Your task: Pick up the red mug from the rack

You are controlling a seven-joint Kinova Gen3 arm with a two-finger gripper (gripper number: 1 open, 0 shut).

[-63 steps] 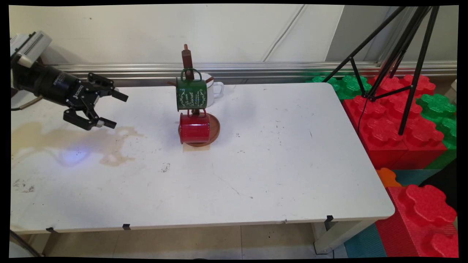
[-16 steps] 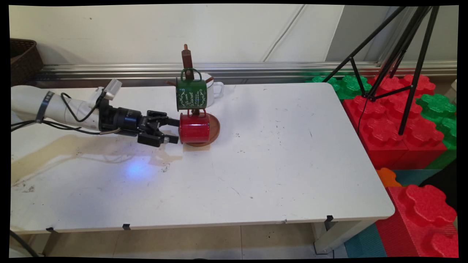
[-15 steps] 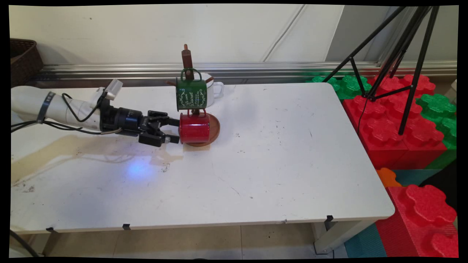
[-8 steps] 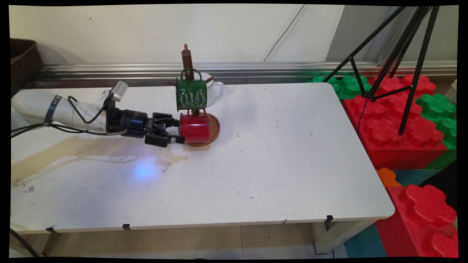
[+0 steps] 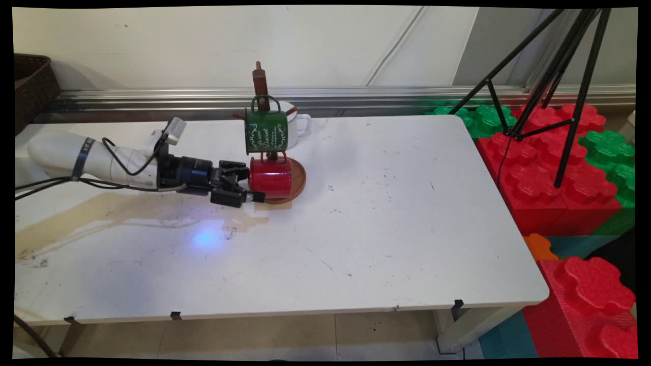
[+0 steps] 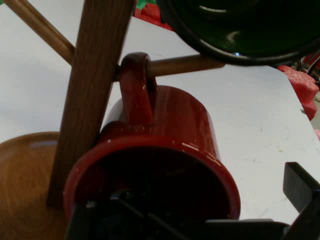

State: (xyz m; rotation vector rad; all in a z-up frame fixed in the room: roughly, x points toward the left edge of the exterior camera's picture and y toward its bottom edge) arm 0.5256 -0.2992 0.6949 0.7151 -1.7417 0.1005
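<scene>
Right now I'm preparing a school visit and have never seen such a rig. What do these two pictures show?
The machine is a white robot arm ending in two black jaws. The wide picture comes from a fixed camera looking down across the white table. The close-up comes from a camera on the arm's hand, looking along the jaws.

On the table stands a wooden mug stand on a round base. A green mug hangs high on it. A red mug hangs lower by its handle from a peg, and its mouth faces the arm. A white mug sits behind.

Nothing is held. The jaws are open at the red mug's rim. In the close-up, one jaw shows at the right, clear of the mug.
</scene>
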